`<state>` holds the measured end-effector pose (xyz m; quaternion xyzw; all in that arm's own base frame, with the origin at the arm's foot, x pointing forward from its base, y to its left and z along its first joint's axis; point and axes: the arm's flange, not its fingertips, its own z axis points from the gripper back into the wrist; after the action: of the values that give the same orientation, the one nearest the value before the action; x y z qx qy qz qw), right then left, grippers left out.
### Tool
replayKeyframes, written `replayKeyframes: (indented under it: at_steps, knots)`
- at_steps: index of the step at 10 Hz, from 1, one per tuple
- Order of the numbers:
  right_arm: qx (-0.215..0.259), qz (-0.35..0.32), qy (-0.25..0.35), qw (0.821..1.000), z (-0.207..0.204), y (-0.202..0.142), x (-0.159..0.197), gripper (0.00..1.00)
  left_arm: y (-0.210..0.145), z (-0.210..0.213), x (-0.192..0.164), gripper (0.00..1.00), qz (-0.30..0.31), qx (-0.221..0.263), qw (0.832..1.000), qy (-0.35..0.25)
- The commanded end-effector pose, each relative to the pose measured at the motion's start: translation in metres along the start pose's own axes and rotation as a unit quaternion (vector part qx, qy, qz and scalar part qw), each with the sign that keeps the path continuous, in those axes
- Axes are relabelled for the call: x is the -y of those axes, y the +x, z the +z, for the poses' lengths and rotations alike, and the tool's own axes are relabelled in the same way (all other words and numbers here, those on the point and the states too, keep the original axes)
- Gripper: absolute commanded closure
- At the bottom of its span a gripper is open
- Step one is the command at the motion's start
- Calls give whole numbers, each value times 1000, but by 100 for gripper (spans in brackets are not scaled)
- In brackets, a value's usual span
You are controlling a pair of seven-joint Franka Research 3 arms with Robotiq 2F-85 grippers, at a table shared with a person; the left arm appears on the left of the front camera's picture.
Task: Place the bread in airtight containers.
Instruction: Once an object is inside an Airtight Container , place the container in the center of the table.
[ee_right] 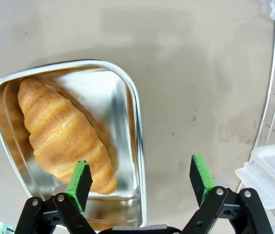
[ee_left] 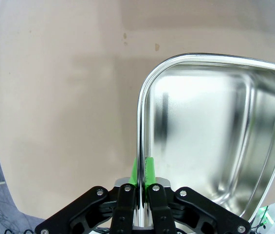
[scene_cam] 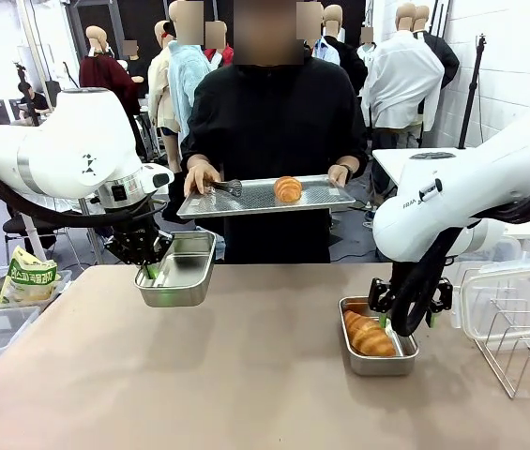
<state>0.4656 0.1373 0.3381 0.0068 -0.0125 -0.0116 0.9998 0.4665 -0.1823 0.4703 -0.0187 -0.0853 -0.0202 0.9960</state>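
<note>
Golden-brown ridged croissant (ee_right: pixel 62 131), silver tin (ee_left: pixel 215 146), beige table (scene_cam: pixel 246 375), yellow-green snack bag (scene_cam: pixel 28 278), black shirt (scene_cam: pixel 274 112).

Tan table (scene_cam: pixel 199 375): steel tin (scene_cam: pixel 377 365) at right, wire rack (scene_cam: pixel 518 330) near it.

The left arm (scene_cam: pixel 58 150) reaches in from the left with its wrist bent down. The left end effector (scene_cam: pixel 152 270) points downward above the desk (scene_cam: pixel 246 375), and its green pads (ee_left: pixel 149 170) are pressed together on the rim of a steel tin (ee_left: pixel 215 136). The right arm (scene_cam: pixel 461 197) comes in from the right side and bends steeply down, and the right end effector (scene_cam: pixel 405 321) hangs low with its fingers pointing to the desk, the jaws standing wide apart and gripping nothing.
</note>
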Motion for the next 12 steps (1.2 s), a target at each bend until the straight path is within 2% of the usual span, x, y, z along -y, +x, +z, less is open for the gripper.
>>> replayKeyframes:
  at_steps: [1, 4, 6, 7, 9, 10, 12]
  knots:
    - [2, 1, 0, 1000, 0, 0, 0, 0, 1, 3, 0, 100, 0, 4, 1000, -1]
    - [0, 0, 0, 1000, 0, 0, 0, 0, 1, 3, 0, 100, 0, 4, 1000, -1]
    - [86, 12, 10, 996, 68, -32, 21, 0, 1, 3, 0, 100, 0, 4, 1000, -1]
    - [127, 6, -7, 992, 111, -40, 29, 0, 1, 3, 0, 100, 0, 4, 1000, -1]
    - [173, -4, -15, 985, 167, -43, 33, 0, 1, 3, 0, 100, 0, 4, 1000, -1]
    - [174, -2, -17, 985, 188, -48, 29, 0, 1, 3, 0, 100, 0, 4, 1000, -1]
    - [165, 13, -7, 986, 197, -51, 22, 0, 1, 3, 0, 100, 0, 4, 1000, -1]
